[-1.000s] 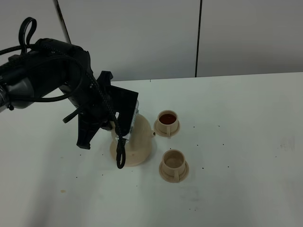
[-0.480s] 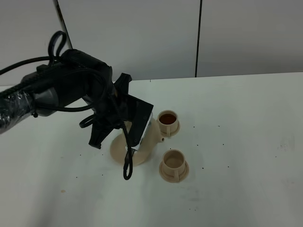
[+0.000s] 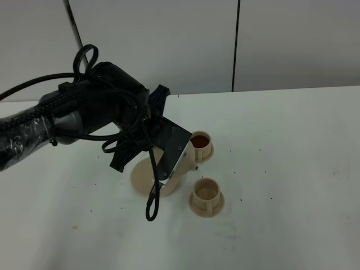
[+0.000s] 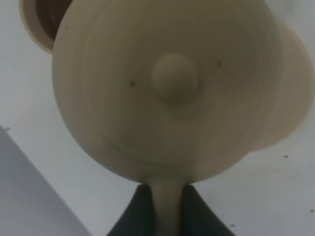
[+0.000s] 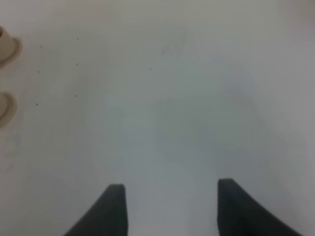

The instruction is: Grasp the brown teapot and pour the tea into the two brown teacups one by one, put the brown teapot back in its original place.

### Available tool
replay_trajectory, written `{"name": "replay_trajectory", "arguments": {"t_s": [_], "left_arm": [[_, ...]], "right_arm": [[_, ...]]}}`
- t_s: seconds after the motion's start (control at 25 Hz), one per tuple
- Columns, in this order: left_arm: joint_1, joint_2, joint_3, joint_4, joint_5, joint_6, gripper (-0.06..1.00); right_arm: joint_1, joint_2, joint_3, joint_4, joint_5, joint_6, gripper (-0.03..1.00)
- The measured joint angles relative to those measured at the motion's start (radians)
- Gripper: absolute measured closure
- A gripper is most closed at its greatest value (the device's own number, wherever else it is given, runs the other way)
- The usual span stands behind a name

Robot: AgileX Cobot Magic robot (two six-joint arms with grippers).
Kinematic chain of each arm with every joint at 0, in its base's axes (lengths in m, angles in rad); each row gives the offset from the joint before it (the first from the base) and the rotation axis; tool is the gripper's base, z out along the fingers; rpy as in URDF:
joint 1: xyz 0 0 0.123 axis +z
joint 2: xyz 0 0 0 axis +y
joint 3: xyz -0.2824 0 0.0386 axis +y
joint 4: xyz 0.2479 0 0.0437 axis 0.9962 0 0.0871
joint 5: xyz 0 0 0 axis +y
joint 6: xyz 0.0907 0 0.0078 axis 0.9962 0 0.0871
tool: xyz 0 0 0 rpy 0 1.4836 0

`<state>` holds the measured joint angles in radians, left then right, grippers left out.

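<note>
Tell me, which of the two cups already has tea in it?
The rear cup: it holds reddish-brown liquid. The front cup is pale inside and looks empty.

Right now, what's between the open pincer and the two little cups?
Only bare white table separates the right pincer from the two teacups, seen in the right wrist view.

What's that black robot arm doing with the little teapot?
It's moving it toward the near cup. The left gripper is shut on the handle of the brown teapot and holds it up over its round plate. Right beside it, the far cup has brown tea inside, and the near cup looks empty. The right gripper hangs open over the table, holding nothing.
</note>
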<state>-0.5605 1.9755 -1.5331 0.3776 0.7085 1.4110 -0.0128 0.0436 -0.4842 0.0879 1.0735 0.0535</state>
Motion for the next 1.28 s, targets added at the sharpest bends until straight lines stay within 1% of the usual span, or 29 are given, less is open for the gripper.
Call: {"name": "replay_trajectory", "arguments": {"t_s": [0.08,0.48,0.76,1.08,1.28], "left_arm": [[-0.011,0.000,0.000,0.021,-0.007,0.000,0.78],[-0.031,0.016,0.001,0.053,-0.013,0.026,0.78],[-0.044,0.018,0.001,0.067,-0.014,0.077,0.78],[-0.070,0.018,0.001,0.140,-0.014,0.086,0.78],[-0.074,0.018,0.001,0.157,-0.015,0.104,0.78]], "right_arm": [[0.000,0.000,0.000,0.000,0.000,0.000,0.56],[0.000,0.000,0.000,0.000,0.000,0.000,0.56],[0.000,0.000,0.000,0.000,0.000,0.000,0.56],[0.000,0.000,0.000,0.000,0.000,0.000,0.56],[0.000,0.000,0.000,0.000,0.000,0.000,0.56]]}}
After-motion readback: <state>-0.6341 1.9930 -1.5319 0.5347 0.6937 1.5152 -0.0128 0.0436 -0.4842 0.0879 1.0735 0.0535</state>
